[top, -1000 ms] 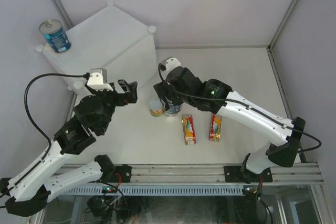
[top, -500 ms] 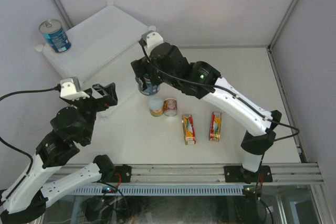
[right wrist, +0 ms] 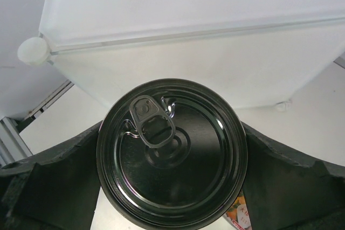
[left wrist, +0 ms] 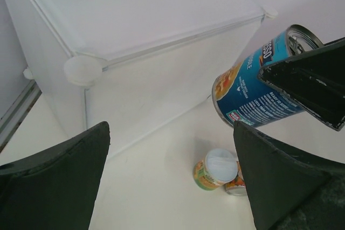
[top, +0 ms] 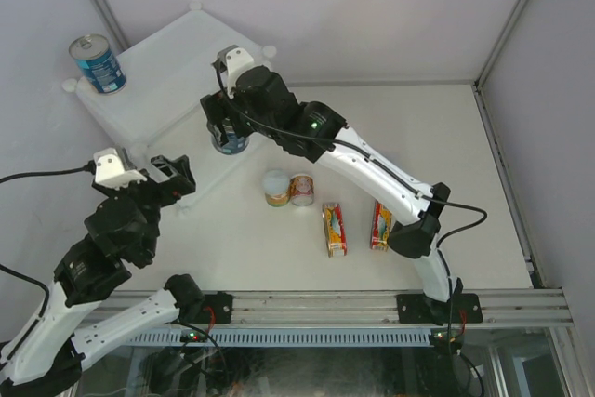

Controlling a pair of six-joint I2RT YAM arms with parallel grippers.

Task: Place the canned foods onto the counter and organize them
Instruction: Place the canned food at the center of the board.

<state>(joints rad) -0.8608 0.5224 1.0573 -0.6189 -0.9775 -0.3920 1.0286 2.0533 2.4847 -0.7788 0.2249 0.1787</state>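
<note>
My right gripper (top: 229,133) is shut on a tall blue-labelled can (top: 230,139) and holds it in the air beside the counter's near side wall. The can's silver top fills the right wrist view (right wrist: 172,154), and its label shows in the left wrist view (left wrist: 253,92). The counter (top: 177,58) is a white box at the far left; a second tall blue can (top: 96,62) stands on its far left corner. Two small round cans (top: 276,188) (top: 301,190) stand together on the table. Two oval red-and-yellow tins (top: 334,228) (top: 381,223) lie to their right. My left gripper (top: 172,178) is open and empty.
The counter's round knobs (right wrist: 31,51) stick out at its corners. Grey walls close in the table on the left, back and right. A metal rail (top: 353,304) runs along the near edge. The small cans show between my left fingers (left wrist: 215,168).
My right gripper lifted the tall blue can from beside the small cans and carried it up and left towards the counter. My left arm drew back to the left and towards the near edge.
</note>
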